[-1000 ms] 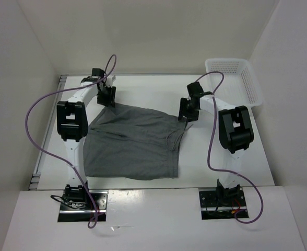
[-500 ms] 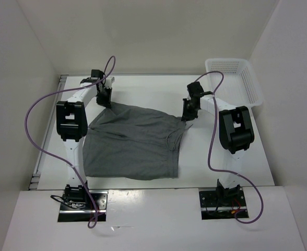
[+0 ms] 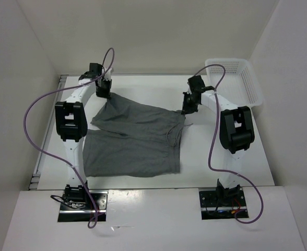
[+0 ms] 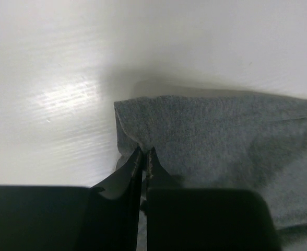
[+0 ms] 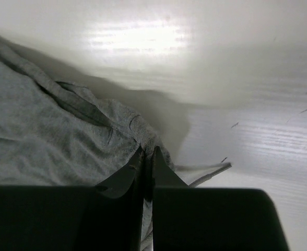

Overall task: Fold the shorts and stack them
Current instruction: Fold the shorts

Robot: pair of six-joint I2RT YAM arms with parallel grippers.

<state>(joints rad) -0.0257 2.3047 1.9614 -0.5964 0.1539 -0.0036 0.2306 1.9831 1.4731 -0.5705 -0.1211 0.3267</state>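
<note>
1. the shorts (image 3: 132, 146) lie on the table (image 3: 148, 89), from the middle to the near left.
2. left gripper (image 4: 144, 152) is closed, pinching their far-left corner.
3. right gripper (image 5: 148, 151) is closed, pinching their far-right corner.

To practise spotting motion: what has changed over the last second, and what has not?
The left pincer and the right pincer, each shut on a far corner of the shorts, moved toward the far wall, dragging that edge along. Nothing was let go. The near hem's left end and the basket stayed put.
</note>
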